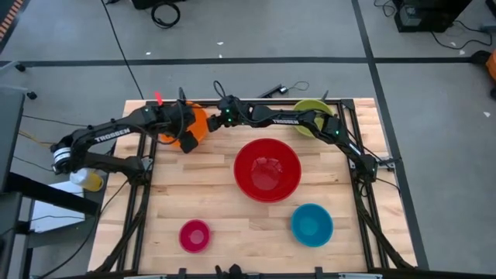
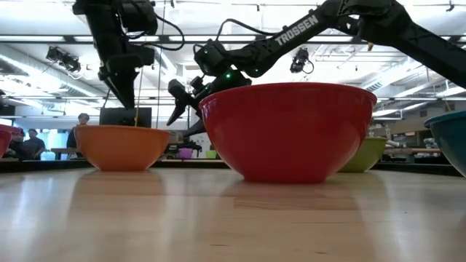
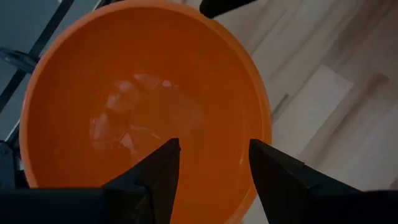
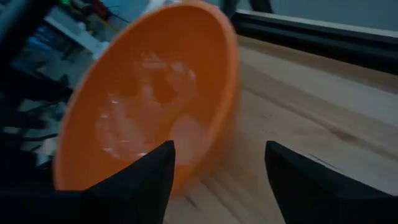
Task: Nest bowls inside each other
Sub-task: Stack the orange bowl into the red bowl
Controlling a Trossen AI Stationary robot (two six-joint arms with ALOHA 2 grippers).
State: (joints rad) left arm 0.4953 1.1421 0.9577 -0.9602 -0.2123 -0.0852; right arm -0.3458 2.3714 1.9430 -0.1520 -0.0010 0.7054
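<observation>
The orange bowl [image 1: 198, 122] stands on its base at the table's far left, level in the low view [image 2: 120, 147]. My left gripper [image 3: 214, 163] hangs open over its near side, one finger over the inside and the other over the rim. My right gripper [image 2: 182, 98] is open just right of the orange bowl and above its rim, clear of it; its arm reaches across from the right. The red bowl [image 1: 267, 168] sits mid-table. The lime green bowl [image 1: 313, 116] is at the far right, the blue bowl [image 1: 311, 224] at the near right, and the magenta bowl [image 1: 194, 235] at the near left. My left gripper stands open over the orange bowl's rim [image 3: 266, 134], coming steeply from above. Whether a finger touches the rim, I cannot tell.
The right arm [image 1: 294, 118] lies along the table's far edge, over the green bowl. Bare wood shows between the red bowl and the two small bowls at the near edge. Black frame rails [image 1: 143, 167] border the table's left and right sides.
</observation>
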